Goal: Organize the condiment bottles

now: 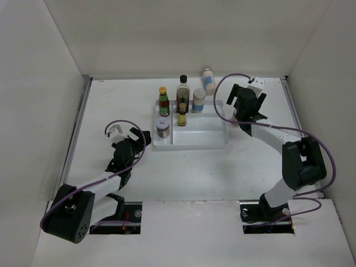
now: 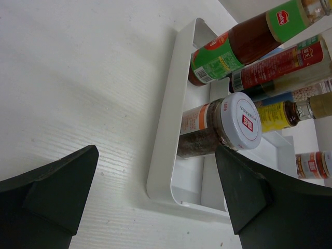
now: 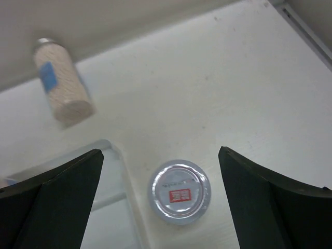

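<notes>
The white tray (image 1: 206, 139) holds a yellow-capped red sauce bottle (image 1: 163, 102), a tall dark black-capped bottle (image 1: 182, 92), a pale shaker (image 1: 198, 100), a small yellow-capped dark bottle (image 1: 182, 115) and a short jar (image 1: 162, 128). Another pale shaker (image 1: 208, 81) is behind the tray. My right gripper (image 1: 236, 110) hangs open over a white-capped jar (image 3: 179, 191), which stands on the table just outside the tray's right rim (image 3: 122, 181) and touches neither finger. My left gripper (image 1: 138, 138) is open and empty, left of the tray, facing the short jar (image 2: 218, 127).
White walls close in the table on the left, back and right. The tray's large front-right compartment (image 1: 200, 135) holds nothing. The pale shaker (image 3: 61, 85) is near the back wall, beyond the right gripper.
</notes>
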